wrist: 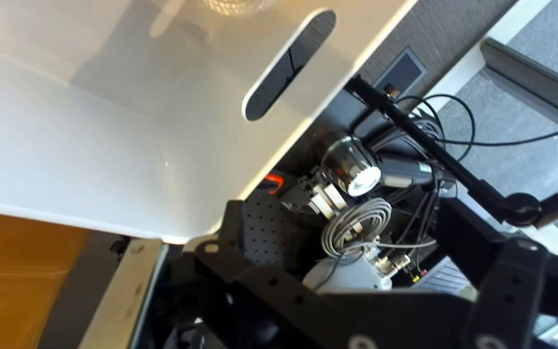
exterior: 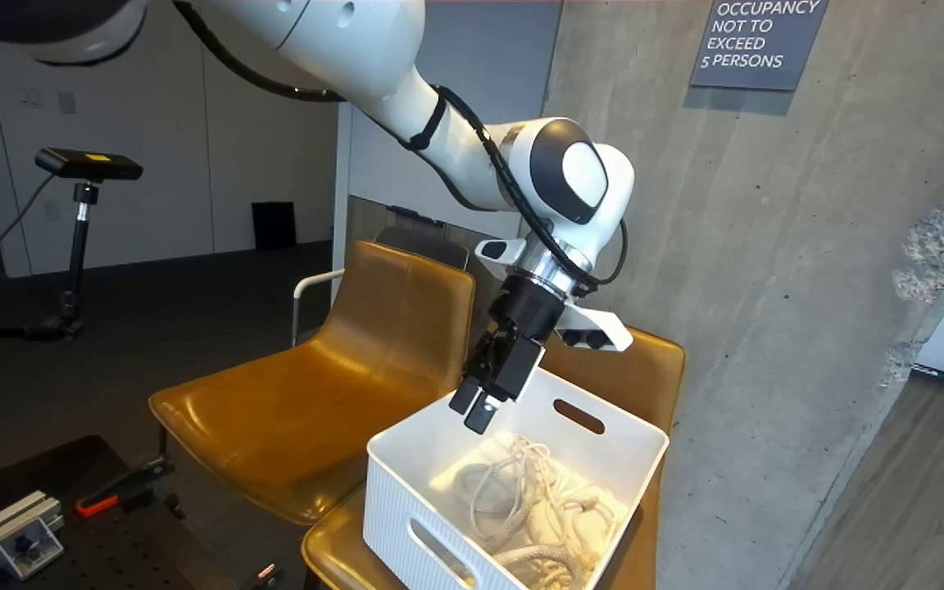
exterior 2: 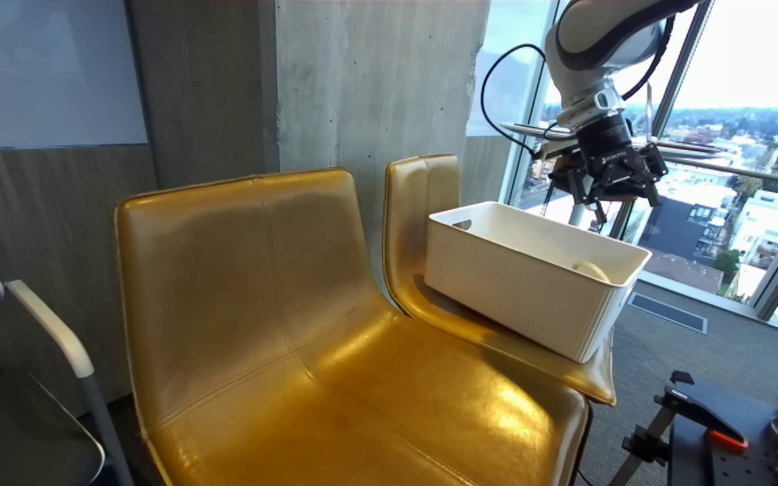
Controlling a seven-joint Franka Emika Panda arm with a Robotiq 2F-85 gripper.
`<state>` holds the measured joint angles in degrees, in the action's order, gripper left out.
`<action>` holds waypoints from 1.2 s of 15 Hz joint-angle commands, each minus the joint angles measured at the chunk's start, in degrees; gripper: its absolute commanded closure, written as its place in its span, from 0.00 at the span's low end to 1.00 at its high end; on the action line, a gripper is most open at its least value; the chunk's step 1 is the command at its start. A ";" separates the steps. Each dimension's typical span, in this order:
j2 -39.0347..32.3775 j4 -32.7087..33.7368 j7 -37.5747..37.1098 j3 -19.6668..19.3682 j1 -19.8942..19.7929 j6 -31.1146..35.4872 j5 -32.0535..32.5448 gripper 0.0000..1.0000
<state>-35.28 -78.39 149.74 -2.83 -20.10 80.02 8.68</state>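
The white, ribbed plastic bin (exterior 2: 510,290), a deep box with rounded corners, sits mouth upward on a tan leather chair (exterior 2: 419,199), right of centre in an exterior view. Off-white, tangled rope (exterior: 550,553) lies heaped inside it, toward the bottom of the frame in an exterior view. The black two-fingered gripper (exterior 2: 625,208) hangs unclenched and empty, its fingers wide apart. No contact with the bin shows, though in the wrist view one finger (wrist: 233,223) overlaps the bin's corner near the lower middle.

The bin looks light, thin-walled and fairly stiff; it would probably slide on the smooth leather, and its long walls may bow if squeezed mid-span. The thin rim, or the edge of the oval handle slot (exterior: 578,416) in either short end, seems the surest hold. The rope looks soft, limp and not slippery, best pinched at a raised loop; neither seems fragile.

The bin's long axis follows its ribbed long wall (exterior 2: 490,277), sloping from upper left to lower right in an exterior view, one slotted end toward the chair's backrest, the other toward the seat's front edge. The rope follows no single direction.
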 commanded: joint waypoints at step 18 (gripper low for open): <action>4.12 -28.12 -35.59 -4.86 4.85 57.44 -0.36 0.00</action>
<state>-29.61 -106.55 119.71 -5.92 -16.55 133.74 5.63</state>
